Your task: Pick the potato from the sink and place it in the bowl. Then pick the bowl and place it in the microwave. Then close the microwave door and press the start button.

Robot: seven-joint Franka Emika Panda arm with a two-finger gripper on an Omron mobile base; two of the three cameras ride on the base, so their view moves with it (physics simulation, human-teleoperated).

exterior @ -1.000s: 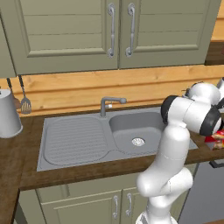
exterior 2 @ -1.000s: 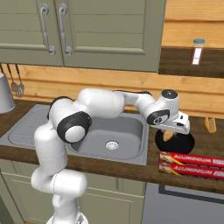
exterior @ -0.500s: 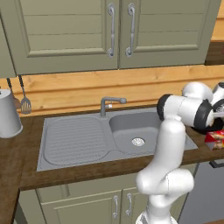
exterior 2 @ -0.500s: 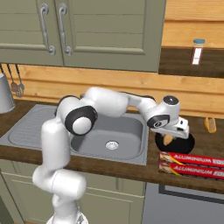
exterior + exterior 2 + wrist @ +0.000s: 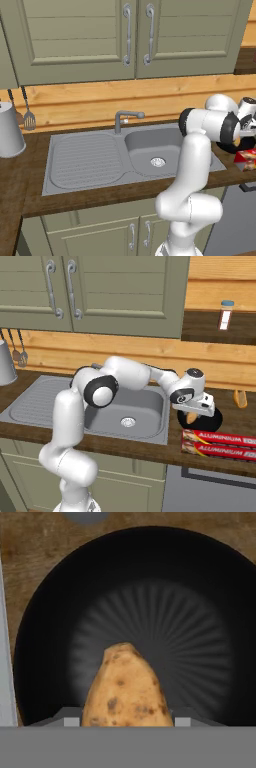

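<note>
One relation decides my next move: the potato (image 5: 128,687) sits clenched between the gripper (image 5: 196,414) jaws, directly above the bowl (image 5: 135,619), so the drop runs straight down along the hand's own line. From the hand view its long axis points away from the fingers toward the bowl's centre, with the narrower end leading; in the right base view I see it hanging just at the bowl's rim height, though I cannot tell whether it touches the bottom yet. The bowl stands on the wooden counter (image 5: 235,421) just beside the right edge of the sink (image 5: 125,406), whose basin holds only the drain. I judge the placing step nearly done; what remains is to let go. A foil box (image 5: 220,441) lies along the counter's front edge, just in front of the bowl, close enough to mind when I later take the bowl. Nothing stands between potato and bowl.
</note>
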